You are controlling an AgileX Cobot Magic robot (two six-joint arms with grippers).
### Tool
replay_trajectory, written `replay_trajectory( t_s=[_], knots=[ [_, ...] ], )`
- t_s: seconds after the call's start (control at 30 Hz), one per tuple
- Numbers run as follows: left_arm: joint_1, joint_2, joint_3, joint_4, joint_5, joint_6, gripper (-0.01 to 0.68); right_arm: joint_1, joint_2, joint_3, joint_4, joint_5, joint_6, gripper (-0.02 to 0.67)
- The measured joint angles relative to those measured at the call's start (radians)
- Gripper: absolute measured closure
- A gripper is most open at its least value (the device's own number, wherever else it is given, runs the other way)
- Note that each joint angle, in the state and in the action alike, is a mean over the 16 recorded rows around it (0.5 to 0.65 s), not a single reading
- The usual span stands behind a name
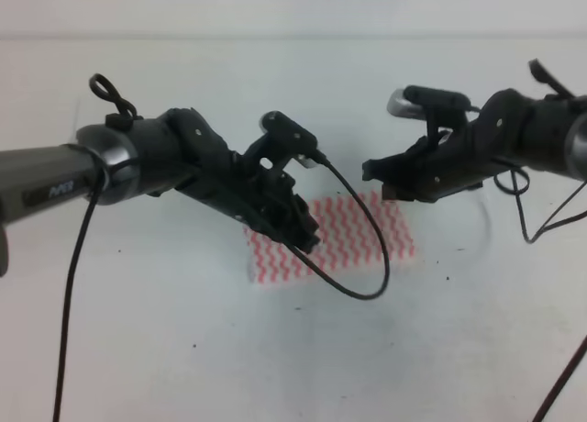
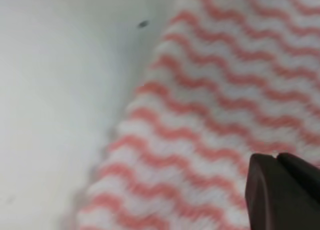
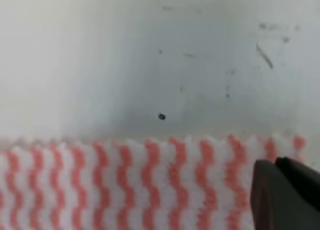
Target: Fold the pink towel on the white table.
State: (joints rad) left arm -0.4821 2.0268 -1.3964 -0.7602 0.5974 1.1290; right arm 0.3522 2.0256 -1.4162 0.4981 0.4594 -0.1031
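Near edge of white worktop (image 1: pixel 275 367): bare surface, scattered small dark specks, faint scuffs. Black cables hanging down at far left and lower right of the high view.

Mid-field: pink towel (image 1: pixel 344 234) lying flat on the worktop, roughly centred, wavy pink-and-white stripes, rectangular outline. Far-left part hidden behind the left gripper and a loop of black cable (image 1: pixel 367 275) sagging across the cloth.

Left gripper (image 1: pixel 307 237) low over the towel's left portion, pointing down and right. From the left wrist camera: one dark fingertip pair (image 2: pixel 280 195) seen at lower right, tips pressed together with only a thin seam between them, nothing clamped between them that can be seen. Towel edge (image 2: pixel 120 135) running diagonally below, cloth blurred at close range; contact with the cloth cannot be told. One dark speck (image 2: pixel 143 24) on the worktop beyond the edge.

Right gripper (image 1: pixel 378 179) at the towel's far-right corner, reaching in from the right. Right wrist camera: dark fingers (image 3: pixel 285 195) at lower right, likewise drawn together, no cloth visibly pinched. Towel's scalloped far edge (image 3: pixel 150 142) straight across the frame, flat against the worktop. Touching or just above: cannot tell.

Farther: worktop past the towel with a dark speck (image 3: pixel 161 116) and several scuff marks (image 3: pixel 265 55).
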Motion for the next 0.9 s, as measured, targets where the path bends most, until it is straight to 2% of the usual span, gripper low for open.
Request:
replay_trajectory(
  t_s=[0.33, 0.9],
  knots=[
    [0.029, 0.001, 0.0, 0.028, 0.057, -0.063, 0.677, 0.0, -0.077, 0.012, -0.083, 0.082, 0.018, 0.665],
    [0.032, 0.01, 0.0, 0.075, 0.136, -0.122, 0.677, 0.0, -0.075, 0.079, -0.093, 0.191, 0.025, 0.666]
  ],
)
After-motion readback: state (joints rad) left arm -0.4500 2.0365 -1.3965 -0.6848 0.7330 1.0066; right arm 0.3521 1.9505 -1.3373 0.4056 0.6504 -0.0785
